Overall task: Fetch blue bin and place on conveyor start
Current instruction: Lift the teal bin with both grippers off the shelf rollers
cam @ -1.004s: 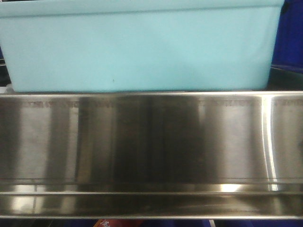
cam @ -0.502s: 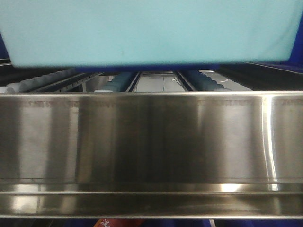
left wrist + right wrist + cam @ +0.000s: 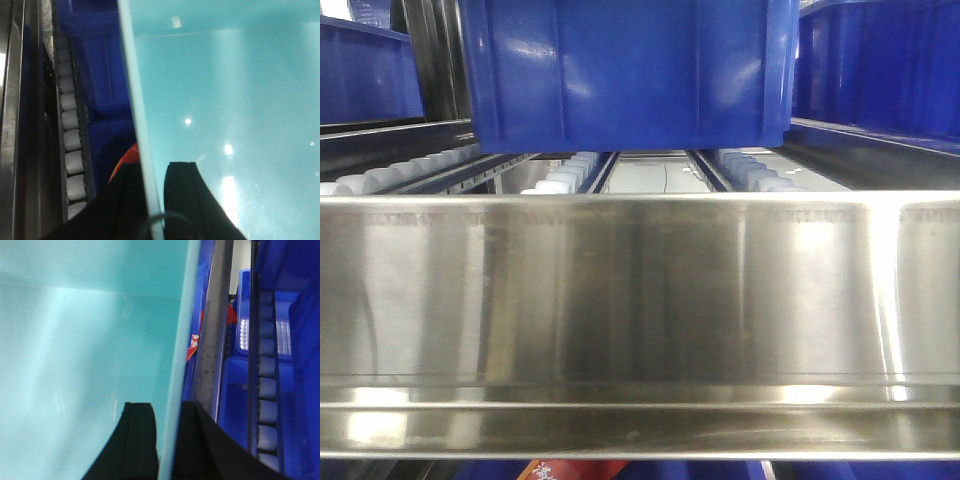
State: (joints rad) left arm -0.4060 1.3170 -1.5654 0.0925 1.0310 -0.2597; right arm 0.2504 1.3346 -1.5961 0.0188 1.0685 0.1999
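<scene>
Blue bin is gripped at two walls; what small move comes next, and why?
Probably draw the bin back from the rack, kept level. The left gripper and right gripper each have jaws shut across a wall, and the front view shows no light blue bin on the rollers.

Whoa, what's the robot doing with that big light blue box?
It's holding it with both arms. The left gripper pinches one wall of the blue bin, one finger inside and one outside. The right gripper pinches the opposite wall the same way. Right next to the bin is the steel rack with white rollers and dark blue crates. No conveyor is in view.
</scene>
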